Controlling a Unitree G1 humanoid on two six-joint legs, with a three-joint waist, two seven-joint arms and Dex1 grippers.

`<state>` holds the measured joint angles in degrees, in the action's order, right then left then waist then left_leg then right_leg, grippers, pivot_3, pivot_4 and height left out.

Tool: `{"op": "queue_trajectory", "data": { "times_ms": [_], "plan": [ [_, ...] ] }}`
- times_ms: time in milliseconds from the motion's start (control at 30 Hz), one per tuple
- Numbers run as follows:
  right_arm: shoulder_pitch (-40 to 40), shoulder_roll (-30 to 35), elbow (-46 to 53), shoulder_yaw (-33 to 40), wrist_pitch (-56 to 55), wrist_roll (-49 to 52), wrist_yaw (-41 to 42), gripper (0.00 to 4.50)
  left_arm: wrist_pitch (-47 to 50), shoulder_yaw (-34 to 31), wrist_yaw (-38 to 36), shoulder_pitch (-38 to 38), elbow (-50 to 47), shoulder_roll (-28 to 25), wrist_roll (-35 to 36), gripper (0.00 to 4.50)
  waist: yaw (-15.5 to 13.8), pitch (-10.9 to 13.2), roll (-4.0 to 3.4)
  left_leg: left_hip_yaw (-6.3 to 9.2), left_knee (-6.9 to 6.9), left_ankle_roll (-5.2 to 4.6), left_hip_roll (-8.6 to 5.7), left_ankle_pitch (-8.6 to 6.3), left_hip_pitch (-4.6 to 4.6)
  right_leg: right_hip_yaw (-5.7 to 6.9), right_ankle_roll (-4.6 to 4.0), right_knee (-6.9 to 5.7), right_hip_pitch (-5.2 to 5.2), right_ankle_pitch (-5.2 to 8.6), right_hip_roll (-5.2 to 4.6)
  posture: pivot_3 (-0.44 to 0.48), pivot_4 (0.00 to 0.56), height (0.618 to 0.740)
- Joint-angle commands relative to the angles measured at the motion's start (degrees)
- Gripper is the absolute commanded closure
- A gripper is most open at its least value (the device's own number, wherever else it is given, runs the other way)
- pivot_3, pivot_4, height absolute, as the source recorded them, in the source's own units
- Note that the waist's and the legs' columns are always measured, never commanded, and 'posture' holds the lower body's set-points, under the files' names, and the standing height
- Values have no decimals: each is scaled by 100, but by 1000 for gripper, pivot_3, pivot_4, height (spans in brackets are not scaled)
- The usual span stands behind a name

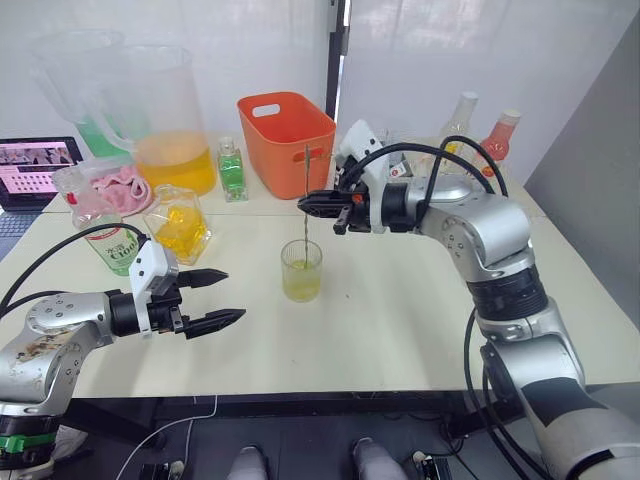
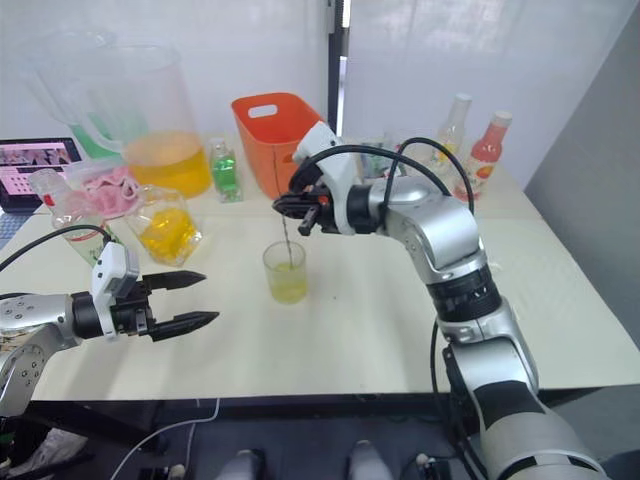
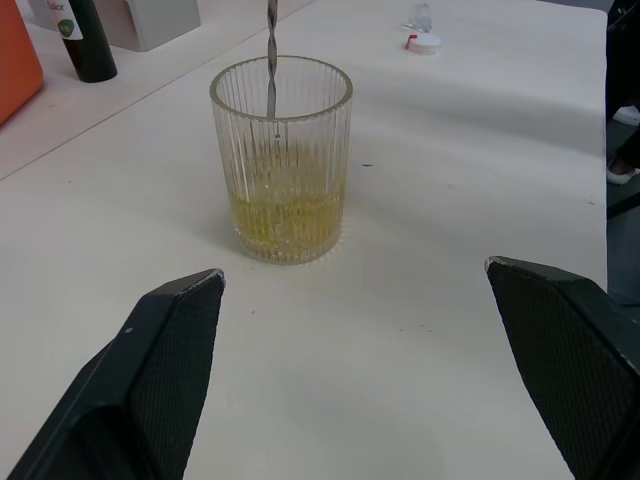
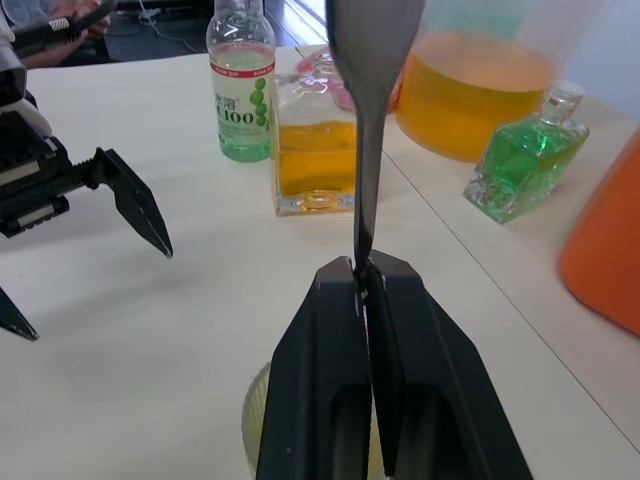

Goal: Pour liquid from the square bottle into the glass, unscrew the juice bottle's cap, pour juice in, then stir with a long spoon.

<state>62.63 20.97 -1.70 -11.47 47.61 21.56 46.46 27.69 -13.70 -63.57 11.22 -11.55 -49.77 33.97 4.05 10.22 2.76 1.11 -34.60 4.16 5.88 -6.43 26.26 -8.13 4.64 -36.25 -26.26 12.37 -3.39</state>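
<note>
The glass [image 1: 301, 270] stands mid-table with a little yellow liquid in it. The long spoon [image 1: 306, 175] stands upright with its lower end inside the glass. My right gripper [image 1: 312, 204] is shut on the spoon's stem above the rim, and the right wrist view shows the stem [image 4: 365, 120] pinched between the fingers. My left gripper [image 1: 220, 297] hovers open to the left of the glass, holding nothing. The square bottle [image 1: 181, 228] and the uncapped juice bottle [image 1: 118, 250] stand at the left. The cap [image 3: 424, 42] lies on the table beyond the glass.
An orange basket [image 1: 287, 130] sits behind the glass. Back left are a large pitcher with orange liquid [image 1: 170, 130], a small green bottle [image 1: 232, 170] and a laptop [image 1: 35, 165]. Two bottles [image 1: 500, 135] stand at the back right.
</note>
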Motion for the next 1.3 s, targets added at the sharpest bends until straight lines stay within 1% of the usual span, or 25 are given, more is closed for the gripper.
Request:
{"op": "queue_trajectory", "data": {
  "times_ms": [33,133,200,267,433,533,633,733,867,933,1033,1167,1300],
  "plan": [
    [-14,-104,314,311,74,277,-22,4500,-49,-80,-1,34,-155,-8,73,70,-1,0,0,1,0,0,0,0,0,0,0,0,0,0,0,0,150,717],
    [-62,-11,473,346,444,494,107,4500,-57,-67,-15,64,-126,-16,61,70,-4,0,0,0,-1,0,0,0,1,0,0,0,1,0,0,0,150,717],
    [-95,195,566,234,591,510,268,4500,-59,-48,-22,98,-98,-16,51,70,-11,0,0,1,-1,0,0,0,1,0,0,0,1,0,0,0,150,717],
    [-110,381,513,101,526,385,366,4500,-98,8,-40,155,-32,-12,-1,70,-14,0,0,1,-2,0,0,0,1,0,0,1,2,0,0,0,150,717],
    [7,452,140,31,123,13,243,4500,-179,126,-54,244,40,26,-73,70,0,0,0,0,-2,0,0,0,1,0,0,1,0,0,0,0,150,717],
    [65,335,6,90,-190,-151,94,4500,-197,144,-68,269,64,18,-80,70,8,0,0,0,1,0,0,0,1,0,0,1,-2,0,0,0,150,717],
    [89,87,12,248,-305,-41,-24,4500,-203,157,-84,287,79,15,-93,70,9,0,0,0,3,0,0,0,1,0,0,1,-2,0,0,0,150,717],
    [59,-103,145,344,-197,99,-78,4500,-196,172,-95,318,97,15,-104,70,0,0,0,1,2,0,0,0,1,0,0,0,-1,0,0,0,150,717],
    [-83,-318,549,454,302,527,-94,4500,-189,177,-122,324,97,9,-88,70,-9,0,0,2,1,0,0,0,2,1,0,0,0,0,0,0,150,717],
    [-133,-276,706,442,528,645,-72,4500,-186,157,-143,324,91,6,-63,70,-7,0,0,2,1,0,0,0,2,1,0,-1,0,0,0,0,150,717],
    [-219,-30,818,365,649,598,8,4500,-194,126,-173,327,73,27,-13,70,-13,0,0,3,0,0,0,0,2,1,0,0,1,0,0,0,150,717],
    [-93,131,740,605,589,612,-33,4500,-224,131,-177,315,64,43,-25,70,-6,0,0,2,0,0,0,0,2,1,0,1,1,1,0,0,150,717],
    [27,130,721,805,577,709,-99,4500,-252,158,-172,336,76,71,-47,70,9,0,0,2,2,0,0,0,2,1,0,0,-2,1,0,0,150,717]
  ]
}}
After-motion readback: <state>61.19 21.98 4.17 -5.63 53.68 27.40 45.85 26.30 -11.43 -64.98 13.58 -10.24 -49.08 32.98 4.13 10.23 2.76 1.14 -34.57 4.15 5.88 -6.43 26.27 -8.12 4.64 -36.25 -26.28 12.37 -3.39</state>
